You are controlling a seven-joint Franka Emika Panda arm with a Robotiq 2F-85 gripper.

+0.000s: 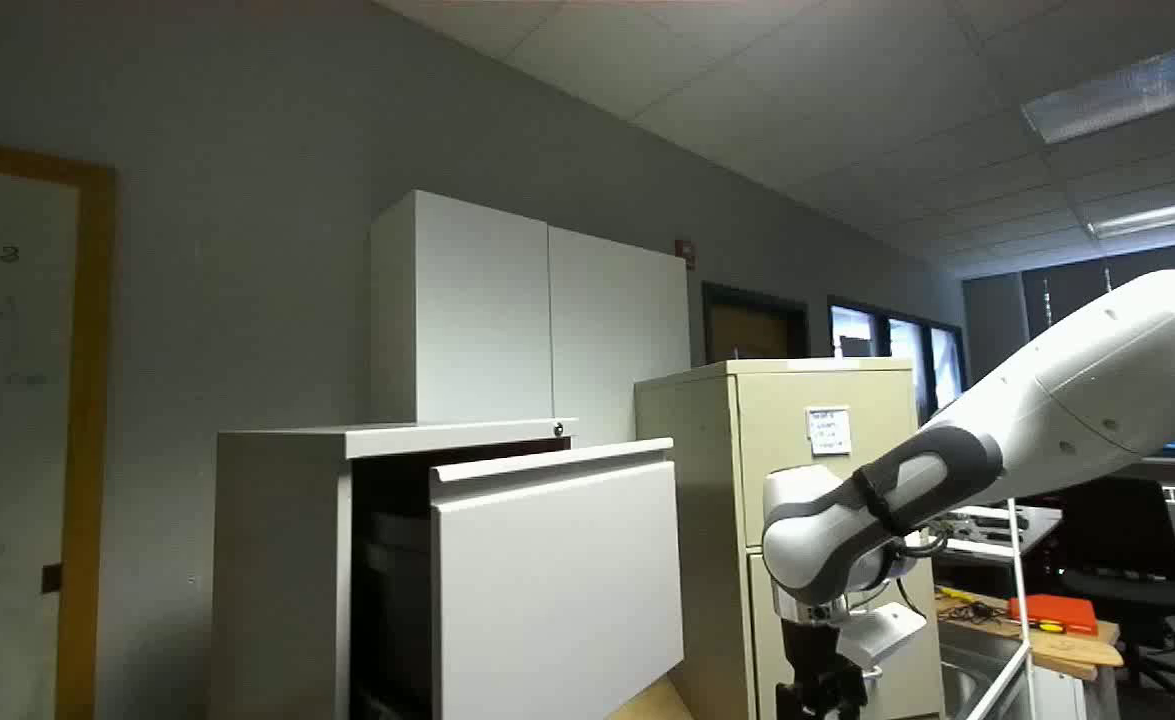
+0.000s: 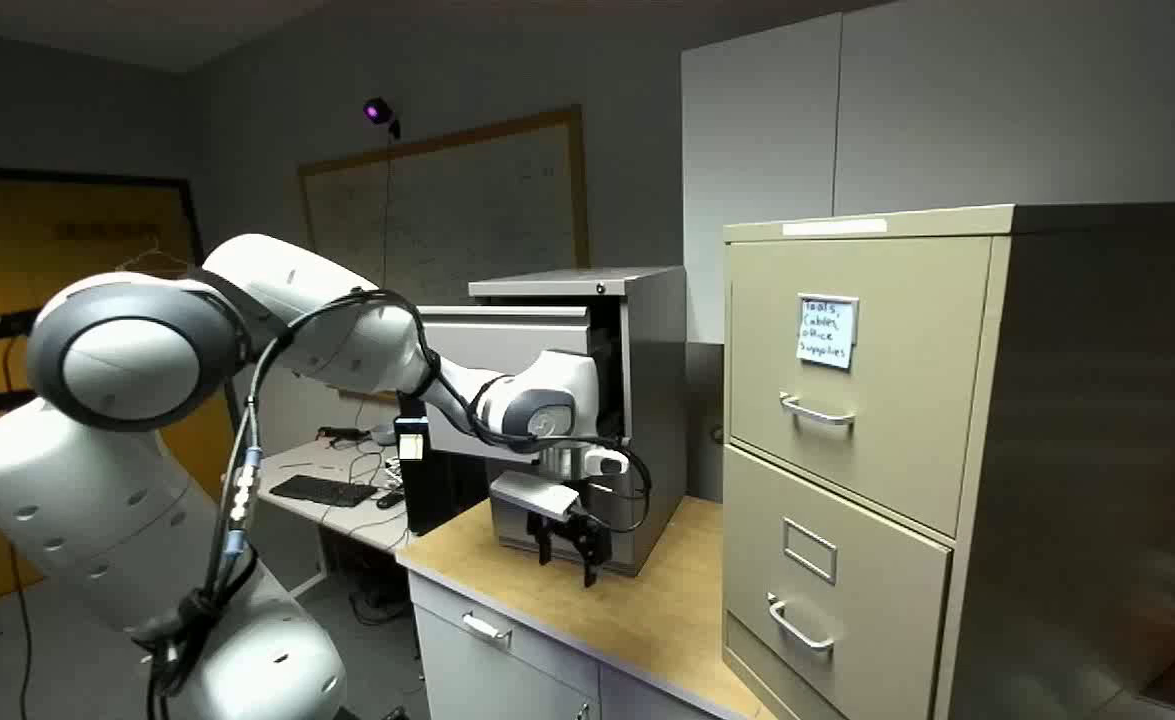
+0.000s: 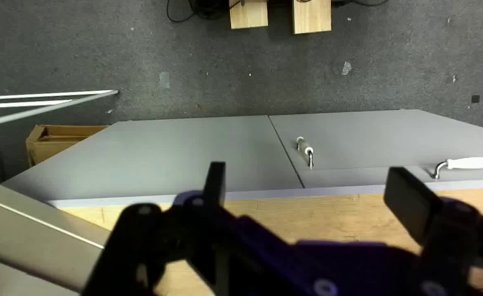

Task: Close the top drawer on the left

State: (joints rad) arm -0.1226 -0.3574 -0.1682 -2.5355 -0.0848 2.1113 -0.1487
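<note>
The top drawer point(image 1: 562, 590) is a wide, plain white flat front, pulled partway out of the low white cabinet point(image 1: 277, 560). A dark gap shows between drawer front and cabinet body. The drawer point(image 2: 507, 340) and cabinet point(image 2: 657, 400) also show in an exterior view, where my arm partly covers the drawer front. The drawer is out of the wrist view. My gripper point(image 2: 567, 570) points down above the wooden counter, lower than the drawer front and apart from it. In the wrist view the gripper point(image 3: 309, 181) has its fingers wide apart with nothing between them.
A beige filing cabinet point(image 2: 897, 330) with handles stands close beside the gripper; it also shows in an exterior view point(image 1: 687, 500). The wooden counter point(image 2: 667, 600) lies below. A tall white cupboard point(image 1: 482, 310) stands behind. A desk point(image 2: 297, 470) with a keyboard is beyond the drawer.
</note>
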